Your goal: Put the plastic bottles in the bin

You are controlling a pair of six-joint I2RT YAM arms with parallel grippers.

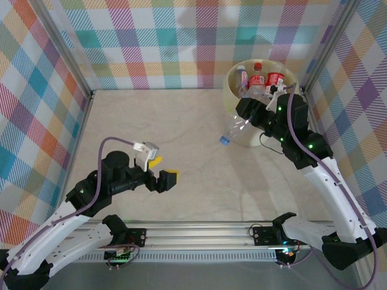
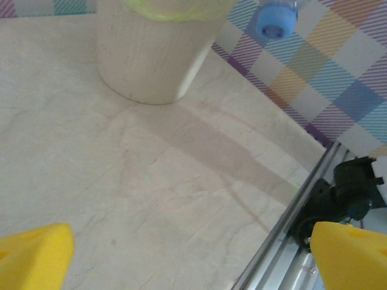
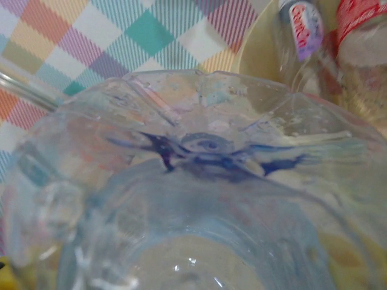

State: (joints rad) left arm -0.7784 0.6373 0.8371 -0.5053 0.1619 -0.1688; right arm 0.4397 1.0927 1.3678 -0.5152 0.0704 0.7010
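Clear blue-capped bottle (image 1: 238, 129) tilts beside pale bin (image 1: 232, 96) holding bottles (image 1: 259, 79).

Pastel plaid walls (image 1: 181, 42) framed by aluminium posts (image 1: 70, 57) enclose a pale, marbled table (image 1: 181, 133) on the left, far and right sides.

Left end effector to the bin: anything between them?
Top view: bare tabletop between the left end effector and the bin. The blue-capped bottle, gripped by the right end effector, hangs over that stretch near the bin.
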